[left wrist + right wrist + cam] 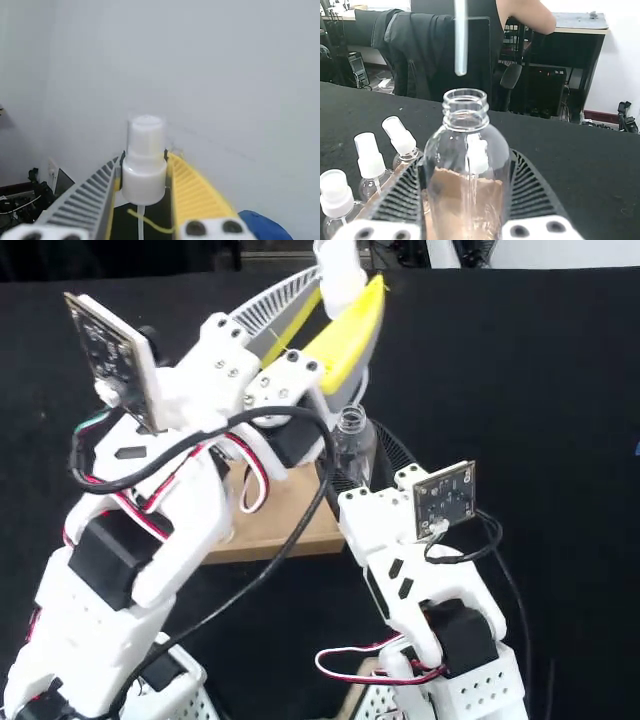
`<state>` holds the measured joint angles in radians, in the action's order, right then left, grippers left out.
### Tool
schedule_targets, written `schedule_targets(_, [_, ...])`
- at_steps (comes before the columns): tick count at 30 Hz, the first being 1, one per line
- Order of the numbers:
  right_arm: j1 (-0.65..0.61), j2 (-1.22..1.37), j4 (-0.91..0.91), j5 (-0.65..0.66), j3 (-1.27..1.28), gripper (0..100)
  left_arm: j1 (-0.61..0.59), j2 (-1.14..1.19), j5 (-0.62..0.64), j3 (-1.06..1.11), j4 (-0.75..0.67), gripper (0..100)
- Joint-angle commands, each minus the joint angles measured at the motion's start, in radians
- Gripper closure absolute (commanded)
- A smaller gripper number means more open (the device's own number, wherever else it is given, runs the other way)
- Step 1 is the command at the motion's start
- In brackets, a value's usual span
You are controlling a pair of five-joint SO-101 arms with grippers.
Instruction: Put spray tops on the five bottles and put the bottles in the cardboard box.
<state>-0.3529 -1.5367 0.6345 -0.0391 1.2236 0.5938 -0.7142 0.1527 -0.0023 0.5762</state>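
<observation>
Further back, beyond the black table (590,150), stands a desk (580,21).

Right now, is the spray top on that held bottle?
Off. The clear bottle in the right gripper has a bare mouth; the left gripper holds the spray top above it, tube hanging down.

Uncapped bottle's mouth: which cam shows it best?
Right wrist view: the uncapped bottle stands close and centred, rim of its mouth unobstructed, dip tube hanging above it. High view catches its neck and shoulder among the arms. Left wrist view looks at the spray top against a wall.
</observation>
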Motion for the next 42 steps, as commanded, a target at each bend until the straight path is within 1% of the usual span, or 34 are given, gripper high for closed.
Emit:
schedule_targets(1, [-0.014, -0.036, -0.002, -0.006, -0.002, 98.8, 0.004, -0.015, -0.003, -0.047, -0.026, 97])
schedule_targets(5, [-0.012, -0.036, -0.002, -0.006, -0.002, 98.8, 0.005, -0.02, -0.003, -0.031, -0.025, 97])
schedule_targets(19, [-0.012, -0.036, -0.002, -0.006, -0.001, 98.8, -0.007, -0.028, -0.005, 0.151, -0.025, 97])
schedule_targets(22, [-0.012, -0.036, -0.002, -0.006, -0.001, 98.8, -0.044, -0.077, -0.005, 0.213, -0.023, 97])
schedule_targets(26, [-0.012, -0.036, -0.008, -0.006, 0.012, 98.8, -0.048, -0.192, -0.003, 0.323, -0.023, 96])
schedule_targets(28, [-0.014, -0.036, -0.009, -0.006, 0.012, 98.8, -0.048, -0.232, -0.003, 0.363, -0.023, 94])
schedule_targets(32, [-0.014, -0.036, -0.009, -0.006, 0.01, 98.8, -0.048, -0.245, 0.002, 0.418, -0.023, 83])
schedule_targets(33, [-0.014, -0.036, -0.009, -0.006, 0.01, 98.8, -0.048, -0.245, 0.02, 0.424, -0.023, 81])
schedule_targets(36, [-0.014, -0.036, -0.009, -0.006, 0.012, 98.8, -0.051, -0.25, 0.084, 0.418, -0.023, 80])
schedule_targets(42, [-0.012, -0.036, -0.009, -0.006, 0.012, 98.8, -0.058, -0.256, 0.087, 0.417, -0.025, 80])
